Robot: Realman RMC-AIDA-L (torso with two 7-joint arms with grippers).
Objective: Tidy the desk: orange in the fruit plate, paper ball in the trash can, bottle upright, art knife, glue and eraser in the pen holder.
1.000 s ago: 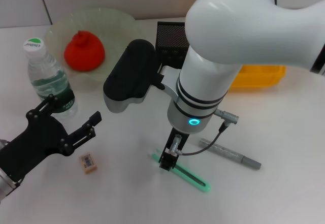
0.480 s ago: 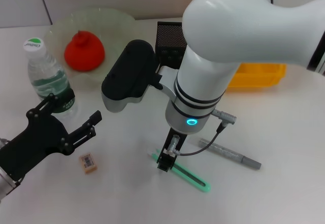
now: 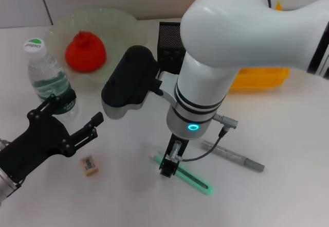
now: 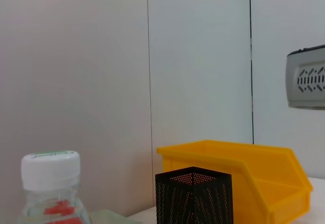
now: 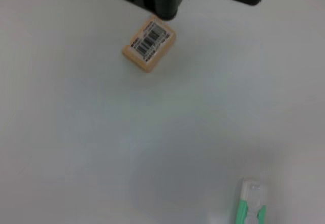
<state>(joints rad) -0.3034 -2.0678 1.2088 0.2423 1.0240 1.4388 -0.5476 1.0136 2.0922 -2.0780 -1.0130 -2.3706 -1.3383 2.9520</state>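
Observation:
The orange [image 3: 85, 52] lies in the pale-green fruit plate [image 3: 121, 21] at the back left. The bottle [image 3: 49, 77] stands upright on the left and also shows in the left wrist view [image 4: 51, 183]. My left gripper [image 3: 73, 112] is open and empty, low beside the bottle, with the eraser [image 3: 89, 165] just in front of it. My right gripper [image 3: 167, 166] hangs over the left end of the mint-green art knife [image 3: 191, 178]. The grey glue [image 3: 234, 156] lies to the knife's right. The right wrist view shows the eraser [image 5: 149, 43] and the knife's end [image 5: 251, 206]. The paper ball is out of view.
The black mesh pen holder [image 3: 171, 40] stands at the back centre, partly behind my right arm, with the yellow trash can [image 3: 259, 77] to its right. Both show in the left wrist view, the pen holder [image 4: 193, 196] in front of the trash can [image 4: 254, 176].
My right arm has shifted slightly to the left and lower over the knife's left end. The left arm and the objects have not moved.

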